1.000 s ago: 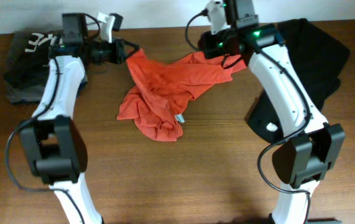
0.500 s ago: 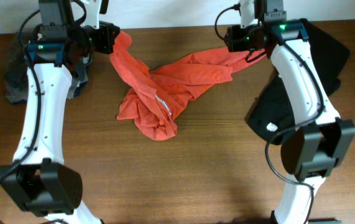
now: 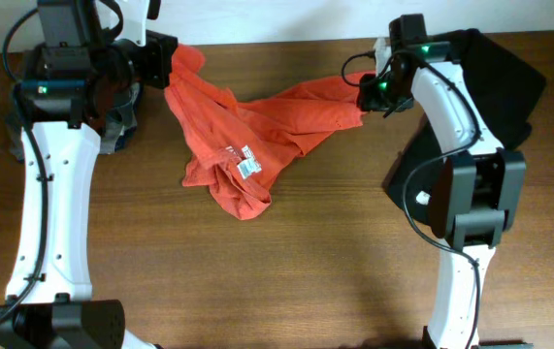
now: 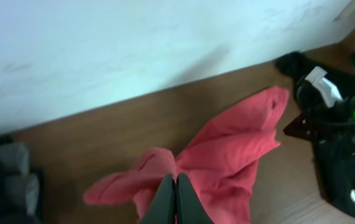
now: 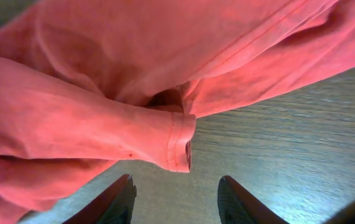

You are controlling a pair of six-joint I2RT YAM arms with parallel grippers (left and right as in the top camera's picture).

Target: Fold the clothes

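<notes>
An orange-red shirt lies crumpled across the far middle of the wooden table, a white label showing on it. My left gripper is shut on the shirt's left corner and holds it lifted at the back left; the left wrist view shows the closed fingers pinching the cloth. My right gripper is open just past the shirt's right end. In the right wrist view its fingers are spread and empty, the sleeve cuff lying just ahead of them.
A dark folded garment lies at the far left behind my left arm. A black garment with a small white tag lies at the right under my right arm. A white wall runs along the table's back edge.
My right gripper has come down towards the shirt's right end. My left gripper has pulled its corner further left, and the label turned into view.
</notes>
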